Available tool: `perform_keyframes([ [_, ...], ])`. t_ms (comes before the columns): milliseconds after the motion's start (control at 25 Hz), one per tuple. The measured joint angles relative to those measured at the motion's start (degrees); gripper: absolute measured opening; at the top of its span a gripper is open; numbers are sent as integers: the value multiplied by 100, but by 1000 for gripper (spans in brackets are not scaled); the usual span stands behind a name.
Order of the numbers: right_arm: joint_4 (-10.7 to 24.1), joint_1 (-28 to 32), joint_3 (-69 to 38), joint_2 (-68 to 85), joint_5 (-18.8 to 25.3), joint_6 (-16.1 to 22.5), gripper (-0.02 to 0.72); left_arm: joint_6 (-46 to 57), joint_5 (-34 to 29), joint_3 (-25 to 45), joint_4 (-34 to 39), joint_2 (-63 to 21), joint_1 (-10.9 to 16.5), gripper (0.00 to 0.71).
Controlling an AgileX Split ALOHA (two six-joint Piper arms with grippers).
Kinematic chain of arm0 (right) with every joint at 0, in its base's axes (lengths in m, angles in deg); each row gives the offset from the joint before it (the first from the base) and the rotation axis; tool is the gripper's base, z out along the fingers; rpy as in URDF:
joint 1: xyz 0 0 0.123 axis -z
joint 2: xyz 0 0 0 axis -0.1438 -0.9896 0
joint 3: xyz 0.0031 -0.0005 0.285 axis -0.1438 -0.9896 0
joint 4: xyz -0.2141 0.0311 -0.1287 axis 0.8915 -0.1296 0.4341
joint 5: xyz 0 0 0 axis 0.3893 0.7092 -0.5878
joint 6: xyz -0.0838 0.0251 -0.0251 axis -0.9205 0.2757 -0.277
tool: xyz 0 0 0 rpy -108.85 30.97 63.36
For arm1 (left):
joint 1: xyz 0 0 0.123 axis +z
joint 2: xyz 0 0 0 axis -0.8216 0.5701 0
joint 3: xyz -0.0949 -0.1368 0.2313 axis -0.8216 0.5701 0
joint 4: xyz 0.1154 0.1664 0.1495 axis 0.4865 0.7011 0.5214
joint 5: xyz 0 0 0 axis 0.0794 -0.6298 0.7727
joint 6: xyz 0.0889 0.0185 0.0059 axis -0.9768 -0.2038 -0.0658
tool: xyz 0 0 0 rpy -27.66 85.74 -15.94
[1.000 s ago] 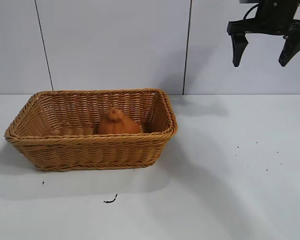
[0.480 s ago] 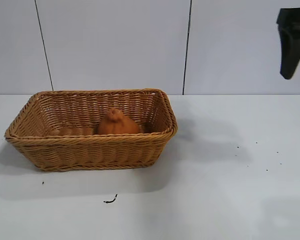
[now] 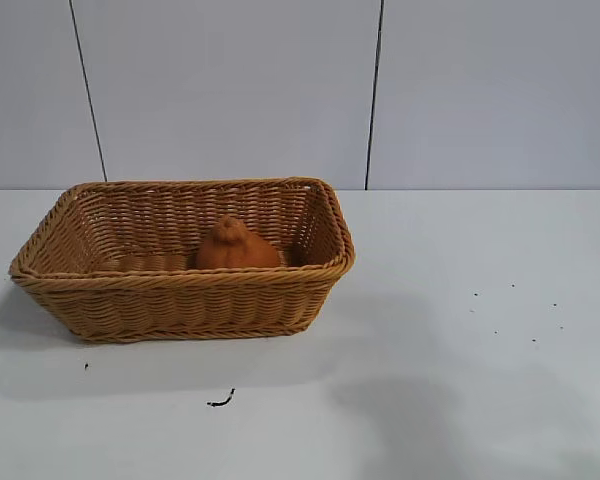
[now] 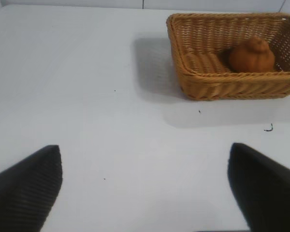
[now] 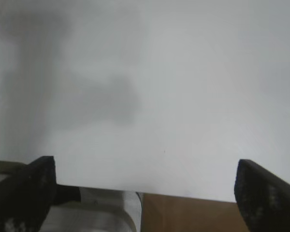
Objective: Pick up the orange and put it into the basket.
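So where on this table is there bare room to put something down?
Nearly everywhere on the table: the wide stretch right of the basket and the strip in front of it, bare but for small dark specks. Inside the basket the orange sits right of centre, leaving its left half free.

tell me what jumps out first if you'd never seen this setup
The tan wicker basket at the left of the white table draws the eye first, with the lumpy orange sitting inside it, knobby top up. Neither arm shows in the exterior view; the left gripper is open over bare table away from the basket, and the right gripper is open above the table's edge.
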Motion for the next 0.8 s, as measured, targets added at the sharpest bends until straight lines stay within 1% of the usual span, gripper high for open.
perform_keyframes([
  [520, 0, 0, -39, 2268, 16, -2, 694, 0, 13, 0, 0, 0, 0, 666],
  [800, 0, 0, -39, 2426, 19, 35, 694, 0, 7, 0, 0, 0, 0, 666],
])
